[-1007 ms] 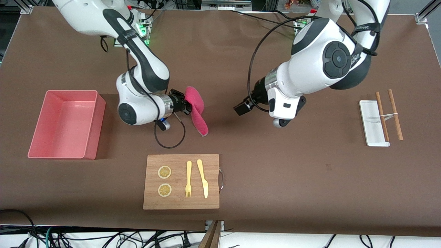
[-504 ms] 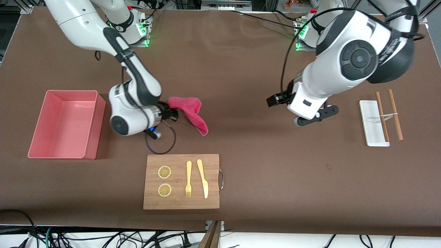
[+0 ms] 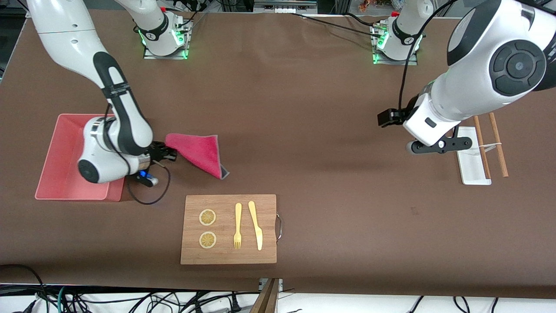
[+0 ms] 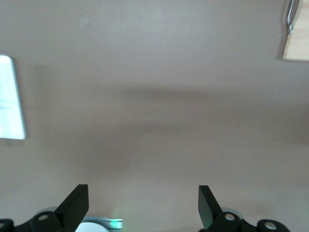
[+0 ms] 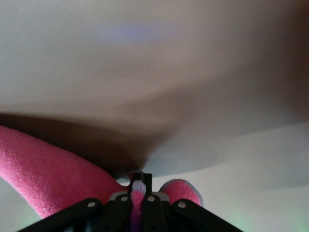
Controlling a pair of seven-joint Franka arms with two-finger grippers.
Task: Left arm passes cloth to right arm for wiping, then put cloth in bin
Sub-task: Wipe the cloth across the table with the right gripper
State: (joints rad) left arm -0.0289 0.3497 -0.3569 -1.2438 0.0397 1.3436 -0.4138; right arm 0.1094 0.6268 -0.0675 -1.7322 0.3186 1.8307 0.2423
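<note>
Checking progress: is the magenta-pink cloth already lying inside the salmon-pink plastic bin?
No, the magenta-pink cloth hangs from the right tool beside the salmon-pink plastic bin.

A wooden board (image 3: 229, 229) lies on the brown desk (image 3: 339, 208), carrying two lemon slices (image 3: 207, 217), a fork (image 3: 237, 226) and a knife (image 3: 255, 225). Two wooden bars are part of a white rack (image 3: 468, 156).

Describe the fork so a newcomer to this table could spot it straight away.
Find the wooden board at the table edge nearest the front camera. On it, the fork lies between two lemon slices and a knife. It is pale yellow like the knife, but ends in tines.
</note>
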